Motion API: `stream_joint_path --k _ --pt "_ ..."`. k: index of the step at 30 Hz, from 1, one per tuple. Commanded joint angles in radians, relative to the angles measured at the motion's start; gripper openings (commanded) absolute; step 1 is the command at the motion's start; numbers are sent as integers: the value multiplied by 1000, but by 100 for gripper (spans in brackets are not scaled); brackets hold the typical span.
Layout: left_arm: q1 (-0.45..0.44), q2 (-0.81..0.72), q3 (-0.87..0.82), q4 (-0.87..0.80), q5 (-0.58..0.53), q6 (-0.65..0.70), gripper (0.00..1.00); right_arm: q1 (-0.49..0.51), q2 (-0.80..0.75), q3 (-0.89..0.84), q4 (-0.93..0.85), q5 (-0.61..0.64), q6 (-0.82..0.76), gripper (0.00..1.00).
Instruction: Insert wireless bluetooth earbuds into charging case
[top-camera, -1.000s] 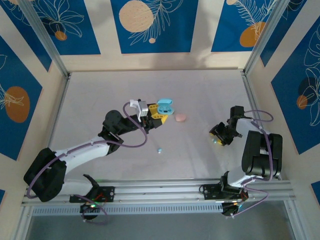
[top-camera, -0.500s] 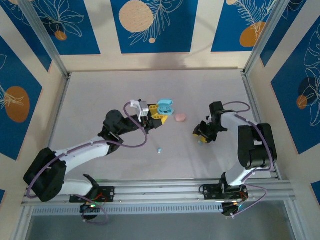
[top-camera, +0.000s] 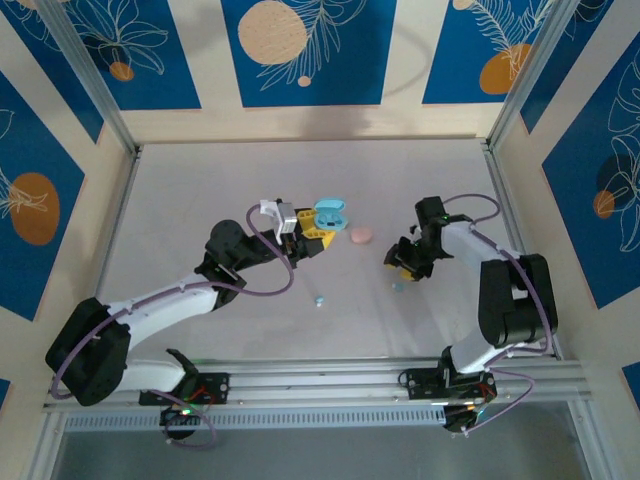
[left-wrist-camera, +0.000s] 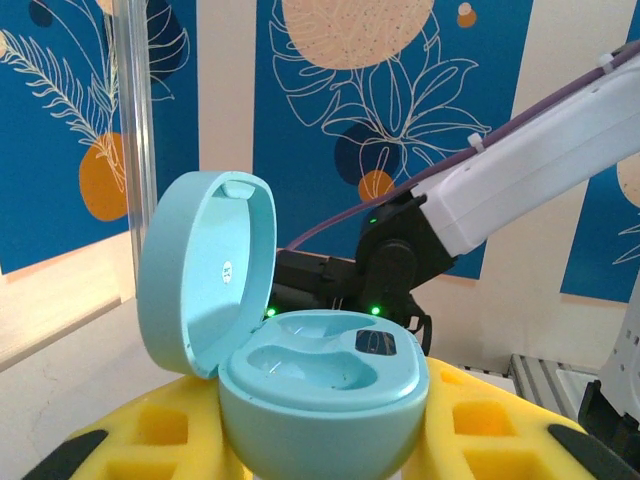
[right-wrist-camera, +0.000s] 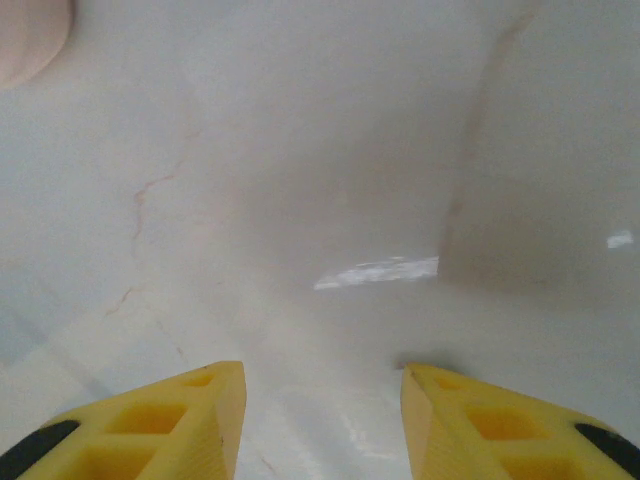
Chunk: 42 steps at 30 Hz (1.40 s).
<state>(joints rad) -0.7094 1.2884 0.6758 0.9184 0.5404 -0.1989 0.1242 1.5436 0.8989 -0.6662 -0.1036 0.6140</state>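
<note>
Nearest the arm bases, a tiny light blue earbud (top-camera: 319, 300) lies alone on the pale table (top-camera: 200, 180), well to the near side of the light blue charging case (top-camera: 331, 212). Further in, off to the case's right, the right gripper (top-camera: 403, 265) hangs low over the table, its yellow fingers (right-wrist-camera: 190, 425) spread apart with only bare tabletop between them. Between that gripper and the blue case, near the case's right side, a closed pink case (top-camera: 361, 236) rests on the table. The left gripper (top-camera: 316, 230) is clamped on the lower half of the blue case. In the left wrist view the case's lid (left-wrist-camera: 205, 270) stands swung open at the left, and its top face shows two moulded hollows (left-wrist-camera: 300, 362) with a small dark window (left-wrist-camera: 375, 343) beside them. Beyond the case rise blue floral wall panels (top-camera: 300, 50)
</note>
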Motion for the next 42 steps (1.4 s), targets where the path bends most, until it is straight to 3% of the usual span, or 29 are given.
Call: stream_joint_path --k 1,9,23,31,38,42 --pt "-7 -27 -2 16 -10 18 26 -28 -40 -54 -19 37 46 46" --pt "-7 -14 4 27 -3 6 26 -16 2 -101 18 -30 69 46" --pt "-6 -20 9 11 -11 13 27 125 61 -39 93 -208 85 46" --pt "-6 -28 9 -4 -12 13 27 158 111 68 70 -199 -30 47" --pt "-8 -36 10 -18 -20 16 27 122 86 105 47 -89 -87 47" --pt "-10 -36 16 -25 -20 18 27 95 154 129 59 -110 -108 47"
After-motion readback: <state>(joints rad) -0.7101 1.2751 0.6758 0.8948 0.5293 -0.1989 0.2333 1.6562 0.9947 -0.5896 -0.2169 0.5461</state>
